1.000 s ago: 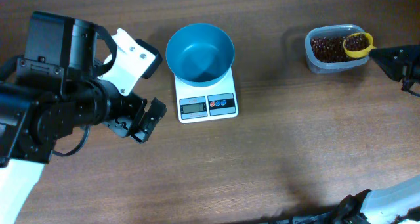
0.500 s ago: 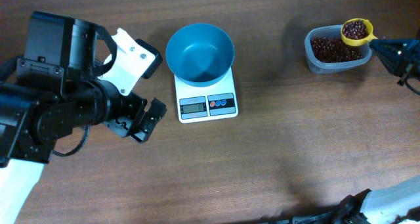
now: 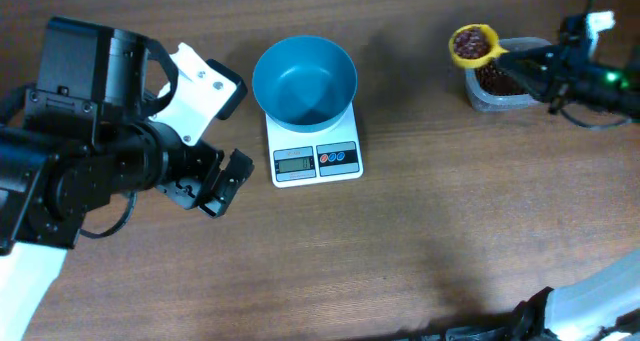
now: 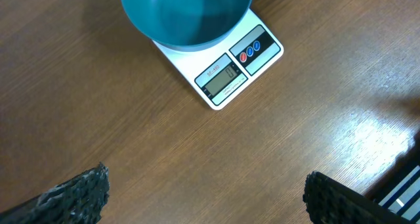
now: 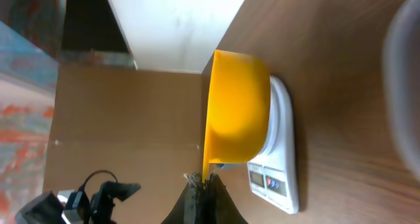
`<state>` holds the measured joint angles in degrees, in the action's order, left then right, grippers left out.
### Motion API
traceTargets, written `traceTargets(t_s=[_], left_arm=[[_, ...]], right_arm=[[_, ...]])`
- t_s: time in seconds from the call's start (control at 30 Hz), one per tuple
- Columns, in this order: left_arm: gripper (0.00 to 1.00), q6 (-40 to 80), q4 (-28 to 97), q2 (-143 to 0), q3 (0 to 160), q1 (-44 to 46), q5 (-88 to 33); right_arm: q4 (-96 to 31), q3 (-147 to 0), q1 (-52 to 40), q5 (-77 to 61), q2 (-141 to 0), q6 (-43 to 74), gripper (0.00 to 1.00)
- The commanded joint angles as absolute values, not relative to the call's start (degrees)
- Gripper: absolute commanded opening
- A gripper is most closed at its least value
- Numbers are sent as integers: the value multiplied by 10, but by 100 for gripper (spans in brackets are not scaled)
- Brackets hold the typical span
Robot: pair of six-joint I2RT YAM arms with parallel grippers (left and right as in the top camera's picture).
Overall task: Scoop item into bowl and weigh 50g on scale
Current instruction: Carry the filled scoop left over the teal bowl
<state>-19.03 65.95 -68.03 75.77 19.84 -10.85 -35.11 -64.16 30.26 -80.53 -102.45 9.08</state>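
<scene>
Yellow scoop (image 3: 488, 39), heaped with beans (image 3: 467, 47), was gripped level by the right gripper (image 3: 522, 71), presumably against spillage; teal bowl (image 3: 304, 79) was seated empty on the scale (image 3: 315, 159); left gripper (image 4: 207, 198) was parked open nearby.

1. This looks like a robot test bench in a lab or workroom. My bulky black-and-white left and right arms (image 3: 590, 81) share one wood-grain tabletop (image 3: 420, 231).
2. The things on it read as trial props: a white scale (image 3: 316, 161) carrying a teal bowl (image 3: 304, 81), a clear tub (image 3: 510, 103) of beans (image 3: 492, 79), and a yellow scoop (image 3: 487, 36).
3. My right wrist camera shows a plain white panel (image 5: 177, 23) beyond the tabletop.
</scene>
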Motion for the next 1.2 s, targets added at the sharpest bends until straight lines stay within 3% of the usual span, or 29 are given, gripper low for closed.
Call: traceTargets(t_s=[0.0,0.6,0.77,0.93,1.17], left_arm=[[99,-185,658,-676,767,200,-107],[99,-185,658,-676,767,200,-107],[99,-185,658,-676,767,200,-107],[99,-185,658,-676,767,200,-107],[99,-185,658,-676,767,200,-107]], right_arm=[[-347,-638,263,-830,-1029,102,4],[9,-638,63,-827,-1029,425,4],[15,-638,19,-788,-1029,394,4],[16,-638,-8,-785,-1029,233,4],[16,-638,-19,-698,-1029,104,4]])
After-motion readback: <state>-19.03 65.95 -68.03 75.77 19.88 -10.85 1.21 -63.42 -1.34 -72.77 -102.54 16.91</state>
